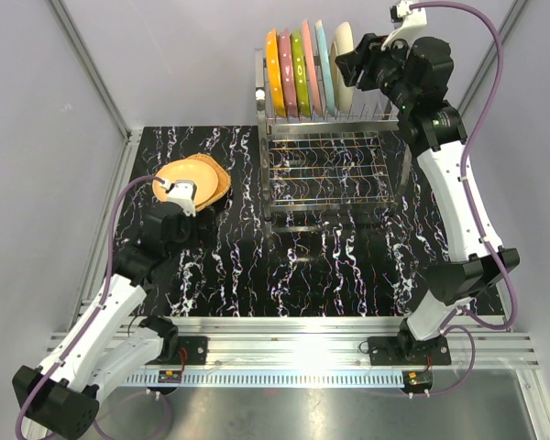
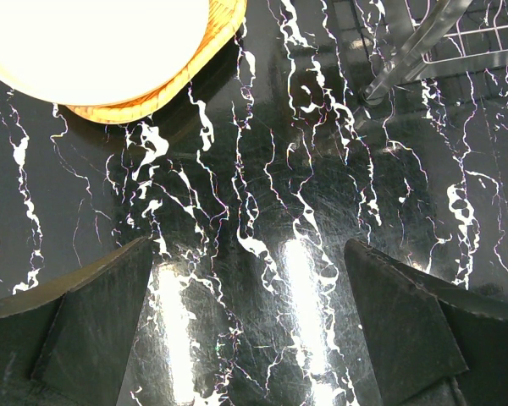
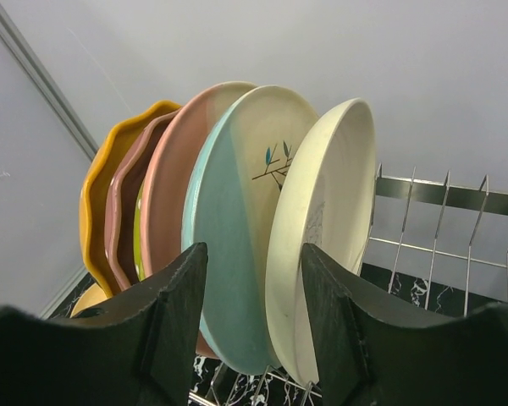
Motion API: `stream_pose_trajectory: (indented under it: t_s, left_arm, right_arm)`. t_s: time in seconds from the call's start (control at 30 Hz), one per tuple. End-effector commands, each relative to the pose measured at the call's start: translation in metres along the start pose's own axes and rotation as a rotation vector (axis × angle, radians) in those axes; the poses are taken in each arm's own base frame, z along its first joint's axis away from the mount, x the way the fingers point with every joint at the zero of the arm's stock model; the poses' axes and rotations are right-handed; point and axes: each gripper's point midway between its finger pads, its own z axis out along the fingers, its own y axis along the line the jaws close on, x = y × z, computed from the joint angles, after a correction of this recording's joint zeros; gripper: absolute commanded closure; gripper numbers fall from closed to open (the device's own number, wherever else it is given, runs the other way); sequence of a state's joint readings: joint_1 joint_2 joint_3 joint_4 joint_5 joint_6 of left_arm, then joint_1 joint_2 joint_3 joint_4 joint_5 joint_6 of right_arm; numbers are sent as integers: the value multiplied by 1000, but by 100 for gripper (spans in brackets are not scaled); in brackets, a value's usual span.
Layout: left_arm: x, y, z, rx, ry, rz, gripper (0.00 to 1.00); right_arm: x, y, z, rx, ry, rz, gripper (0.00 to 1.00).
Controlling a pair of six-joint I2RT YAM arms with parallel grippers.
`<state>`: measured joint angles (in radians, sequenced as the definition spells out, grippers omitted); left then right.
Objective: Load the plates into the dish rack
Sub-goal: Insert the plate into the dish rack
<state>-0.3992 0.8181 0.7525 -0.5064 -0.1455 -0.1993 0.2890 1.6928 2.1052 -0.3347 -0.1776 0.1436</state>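
In wire rack (image 1: 326,117), glossy round plates (image 1: 302,69) upright; R pincer (image 3: 254,262) poss. touching.

The table (image 1: 339,266) has a black top with white veins, like marble. A silver metal rail (image 1: 293,337) runs along its near edge. Plain pale walls (image 1: 174,55) stand around it.

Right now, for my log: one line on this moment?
dish rack: six plates upright | tan plates: on table | left gripper: open near them | right gripper: closing on cream plate
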Motion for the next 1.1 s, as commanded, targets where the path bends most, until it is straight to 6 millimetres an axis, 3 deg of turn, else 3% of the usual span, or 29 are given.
stream_pose_trajectory:
  t_s: [0.0,0.27,0.47,0.6,0.8,0.83,0.97,1.0,1.07]
  left_arm:
    - [-13,-2,-3,13,-55,0,1]
    - [-12,-3,-2,15,-50,1,1]
    - [-13,-3,-4,16,-55,0,1]
    - [-12,-3,-3,16,-53,0,1]
    - [-13,-1,-4,6,-58,-2,1]
    - [-14,-1,-4,7,-62,-3,1]
    - [-13,1,-4,-7,-62,-3,1]
    - [-13,2,-4,-13,-63,-3,1]
    - [-13,7,-3,-44,-63,-12,1]
  right_arm:
    - [3,2,8,-13,-10,15,44]
    - [8,5,8,-34,-1,27,46]
    - [-1,8,1,-35,-16,16,46]
    - [-8,7,-3,-23,-22,11,38]
    - [-17,2,-26,31,-32,-17,28]
    - [-24,5,-35,29,-46,-24,27]
    - [-19,9,-57,25,-35,-21,25]
    - [-29,14,-70,20,-58,-25,24]
    - [-11,11,-81,35,-27,-2,24]
